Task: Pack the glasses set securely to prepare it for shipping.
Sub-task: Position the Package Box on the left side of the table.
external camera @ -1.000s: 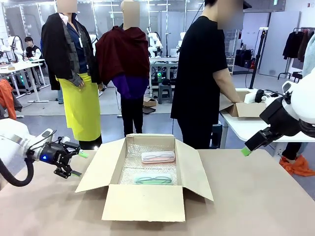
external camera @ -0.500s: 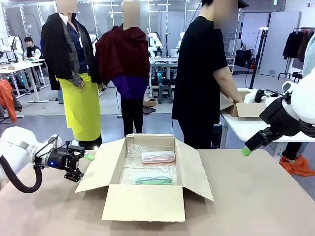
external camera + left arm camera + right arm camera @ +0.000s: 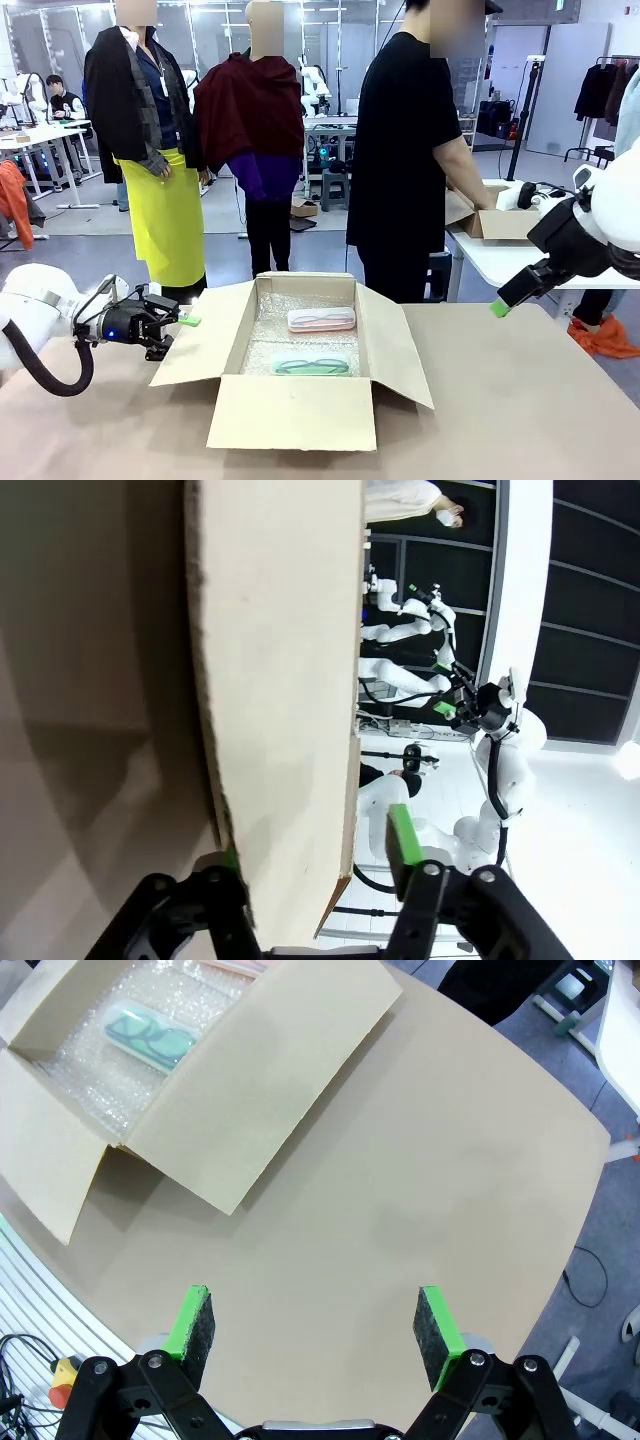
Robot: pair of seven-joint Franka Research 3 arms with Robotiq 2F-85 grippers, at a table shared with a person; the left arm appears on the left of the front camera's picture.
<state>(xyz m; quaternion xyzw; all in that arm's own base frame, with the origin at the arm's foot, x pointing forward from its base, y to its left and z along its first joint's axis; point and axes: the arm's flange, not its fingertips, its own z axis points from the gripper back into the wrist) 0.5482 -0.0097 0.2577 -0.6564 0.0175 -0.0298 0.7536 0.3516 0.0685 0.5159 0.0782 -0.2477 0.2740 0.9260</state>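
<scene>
left gripper (image 3: 315,845): jaws wide, set either side of the left flap (image 3: 205,335) of the box (image 3: 290,410), the flap edge between the pads, not yet pinched
right gripper (image 3: 312,1305): jaws wide, nothing held, hung over the bare table (image 3: 520,400) right of the box
first case (image 3: 321,319): laid on the bubble wrap (image 3: 265,340) at the far end of the box
second case: on the same wrap near the front wall, apart from the first
risk, flap: pushed without a firm pinch, the flap could slip free or be creased, and the light box could be dragged along the table
risk, contents: nothing is laid over them, so both could be shaken about once the box is moved
count: two cases, each with glasses in it, one box, four flaps all open, two grippers
</scene>
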